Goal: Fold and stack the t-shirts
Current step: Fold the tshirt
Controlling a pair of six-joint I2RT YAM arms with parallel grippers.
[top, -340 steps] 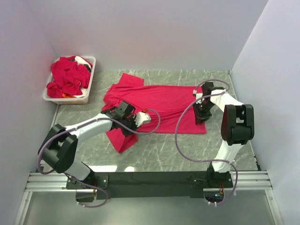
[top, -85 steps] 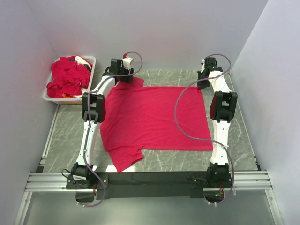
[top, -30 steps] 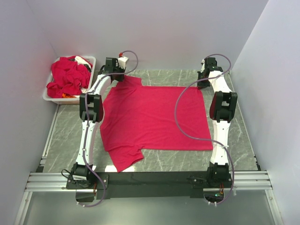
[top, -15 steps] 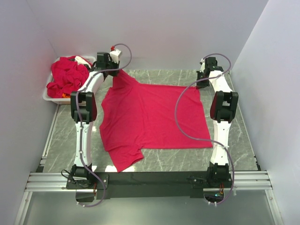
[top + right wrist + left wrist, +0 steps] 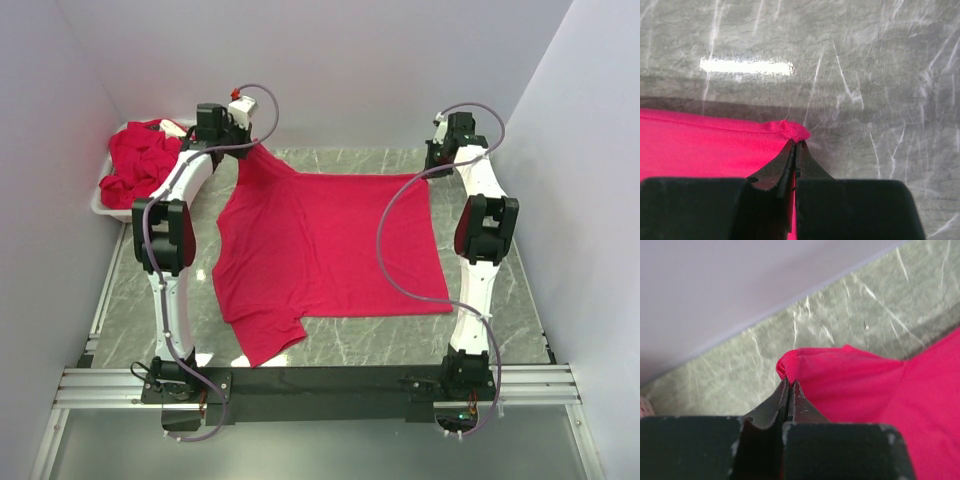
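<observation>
Crimson-red short-sleeved t-shirt of thin soft fabric [image 5: 330, 250]: spread on the grey marbled counter [image 5: 390, 335], mostly flat, one sleeve turned out toward the arm bases.

Left end effector [image 5: 789, 385]: jaws together, clamped on a bunched fold at the tip of the far sleeve. The cloth rises off the counter to the tips and slopes away below and to the right of them.

Right end effector [image 5: 796, 145]: jaws together, clamped on the far hem corner. The corner sits right at the tips, with bare counter beyond it.

The far edge of the garment runs between the two end effectors. The body lies behind them, toward the arm bases.

White rectangular plastic bin [image 5: 100, 205]: just left of the left end effector. It holds a loose heap of further crimson-red t-shirts [image 5: 140, 165], none folded.

Progress, as judged: early stage.
- Done: one garment laid out and gripped at two far points.
- Not done: no fold is visible in this garment, and no stack is in view.
- Remaining: fold this garment, set it down as the base of the stack, then repeat for each garment in the bin.
</observation>
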